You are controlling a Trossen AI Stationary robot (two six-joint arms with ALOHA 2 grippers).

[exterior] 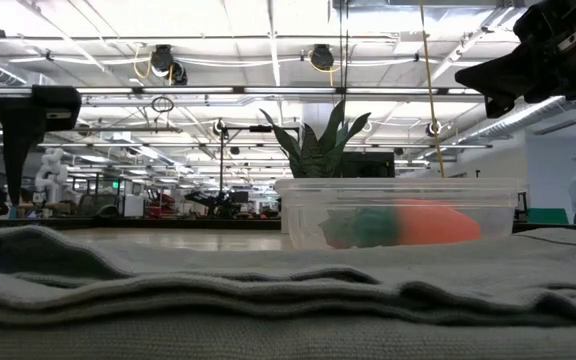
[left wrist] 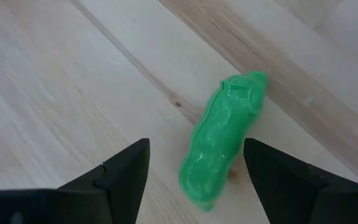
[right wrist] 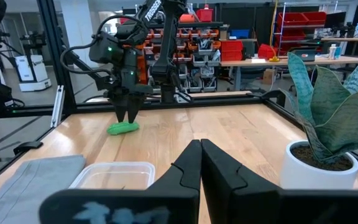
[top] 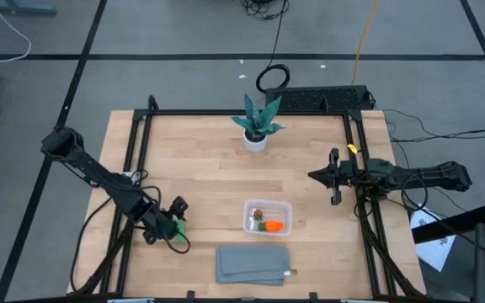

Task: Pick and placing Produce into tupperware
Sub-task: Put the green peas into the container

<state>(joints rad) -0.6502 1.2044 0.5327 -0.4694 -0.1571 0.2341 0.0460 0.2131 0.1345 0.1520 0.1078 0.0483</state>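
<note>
Left wrist view: spread left tool (left wrist: pixel 194 171) astride green piece (left wrist: pixel 219 146) near table's (top: pixel 200 181) left edge.

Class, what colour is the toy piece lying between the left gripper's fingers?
Bright green: the elongated toy piece shows best in the left wrist view, between the left gripper's open fingers.

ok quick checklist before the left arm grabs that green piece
1. Left hand open: ok.
2. Green piece between its fingers, lying flat on the table: ok.
3. Fingers low enough to close on it: cannot tell.
4. Tupperware lidless, holding the carrot and berry, room left: ok.
5. Right hand shut, parked at the table's right side, clear of the box: ok.
</note>
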